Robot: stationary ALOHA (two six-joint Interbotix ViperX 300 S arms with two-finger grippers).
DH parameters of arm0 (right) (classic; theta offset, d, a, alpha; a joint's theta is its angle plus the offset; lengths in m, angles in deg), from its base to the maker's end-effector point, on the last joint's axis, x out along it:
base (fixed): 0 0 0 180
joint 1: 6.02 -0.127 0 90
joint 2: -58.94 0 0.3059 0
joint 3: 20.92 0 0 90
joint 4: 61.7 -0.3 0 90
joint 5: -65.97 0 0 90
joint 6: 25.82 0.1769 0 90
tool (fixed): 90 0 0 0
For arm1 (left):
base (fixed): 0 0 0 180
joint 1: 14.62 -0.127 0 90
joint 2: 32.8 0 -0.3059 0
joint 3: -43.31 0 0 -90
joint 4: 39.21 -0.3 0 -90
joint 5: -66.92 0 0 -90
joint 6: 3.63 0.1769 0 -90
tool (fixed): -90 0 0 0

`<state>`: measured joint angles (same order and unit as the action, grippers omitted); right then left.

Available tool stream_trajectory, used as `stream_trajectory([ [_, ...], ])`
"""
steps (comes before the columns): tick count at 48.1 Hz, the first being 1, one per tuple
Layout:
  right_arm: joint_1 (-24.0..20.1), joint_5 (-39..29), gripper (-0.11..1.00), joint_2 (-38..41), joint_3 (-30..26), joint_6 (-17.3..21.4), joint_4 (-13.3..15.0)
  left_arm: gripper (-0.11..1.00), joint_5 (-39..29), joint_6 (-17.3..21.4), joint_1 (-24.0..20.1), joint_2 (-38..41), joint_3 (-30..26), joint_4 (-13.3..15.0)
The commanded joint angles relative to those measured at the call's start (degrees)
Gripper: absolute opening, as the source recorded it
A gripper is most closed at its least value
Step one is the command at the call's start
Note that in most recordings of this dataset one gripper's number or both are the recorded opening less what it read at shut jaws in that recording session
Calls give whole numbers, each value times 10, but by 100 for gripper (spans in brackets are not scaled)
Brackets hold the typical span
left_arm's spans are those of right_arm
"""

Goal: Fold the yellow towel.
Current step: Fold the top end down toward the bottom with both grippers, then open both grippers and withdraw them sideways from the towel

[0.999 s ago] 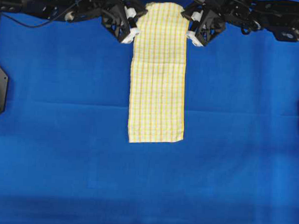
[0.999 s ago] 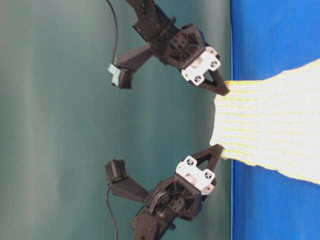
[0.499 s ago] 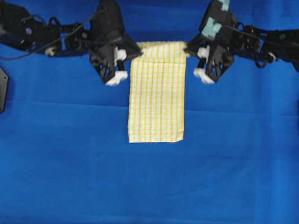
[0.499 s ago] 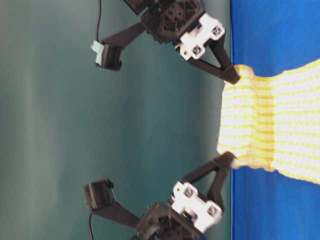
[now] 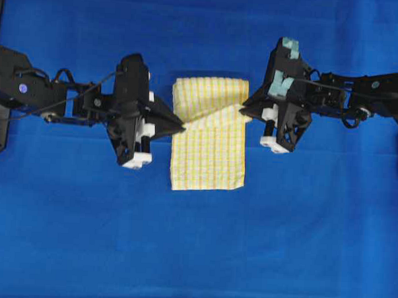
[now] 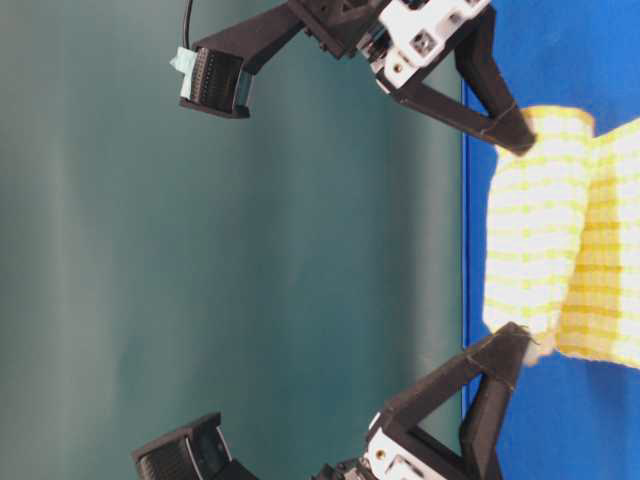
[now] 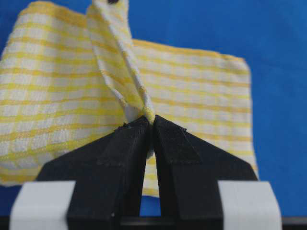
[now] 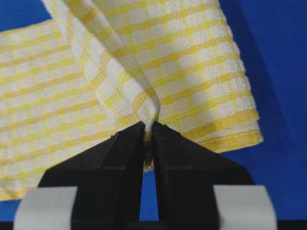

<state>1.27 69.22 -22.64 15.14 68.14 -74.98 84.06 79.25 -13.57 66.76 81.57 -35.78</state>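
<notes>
both pincers, left pincer (image 5: 181, 127) and right pincer (image 5: 243, 111), have carried the towel (image 5: 208, 159)'s far edge back over itself, each clamped on a corner.

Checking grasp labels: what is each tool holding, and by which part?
Both hold the yellow towel: the left tool pinches one far-end corner, the right tool the other, carrying that end over the rest.

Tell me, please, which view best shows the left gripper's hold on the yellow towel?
The left wrist view: the left gripper is shut on the yellow towel. Overhead shows its fingers reaching the towel's edge; table-level shows two unidentifiable grippers; right wrist none.
</notes>
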Motion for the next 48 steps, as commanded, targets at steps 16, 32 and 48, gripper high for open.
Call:
stream_trajectory([
  [16, -45, 8, 5, -9, 1, -1, -25, 3, 17, -2, 54, 18, -2, 1],
  [32, -83, 37, 5, 23, 2, -1, -56, 3, 22, -3, 70, 50, -1, 3],
  [48, -103, 44, 5, 25, 1, -1, -76, 3, 22, -20, 83, 52, -4, 4],
])
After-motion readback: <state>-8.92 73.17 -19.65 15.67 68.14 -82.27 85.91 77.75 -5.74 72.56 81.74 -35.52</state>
